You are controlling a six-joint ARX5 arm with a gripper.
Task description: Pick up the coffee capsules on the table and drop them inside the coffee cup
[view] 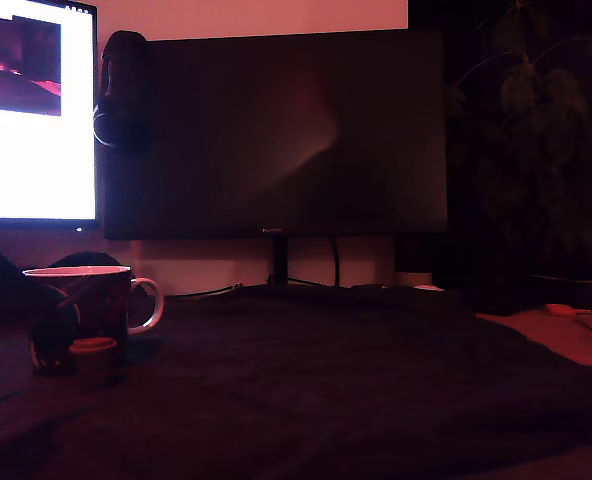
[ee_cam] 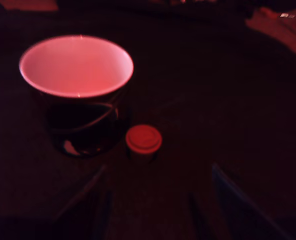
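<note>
Tool (ee_cam: 153, 210) seen in both views, dim fingers (ee_cam: 238, 200) spread wide apart above the dark cloth (ee_cam: 228, 100), pinching nothing. Dim at the exterior view's lower left. Coffee cup (ee_cam: 78, 95) upright on the cloth-covered counter, pale inside lit pink and bare as far as the wrist view reaches. Capsule (ee_cam: 143, 140) with an orange-red top just beside the cup's base, between cup and tool, apart from both fingers. Cup (view: 86, 300) and capsule (view: 93, 358) low at the exterior view's left, the loop handle (view: 151, 305) visible only there, turned toward that view's right. Dark rounded shape (view: 51, 345) against the cup's near side, part of the tool. Behind, shown only by the exterior view: dark monitor (view: 276, 130), lit screen (view: 36, 120), houseplant (view: 536, 130).
</note>
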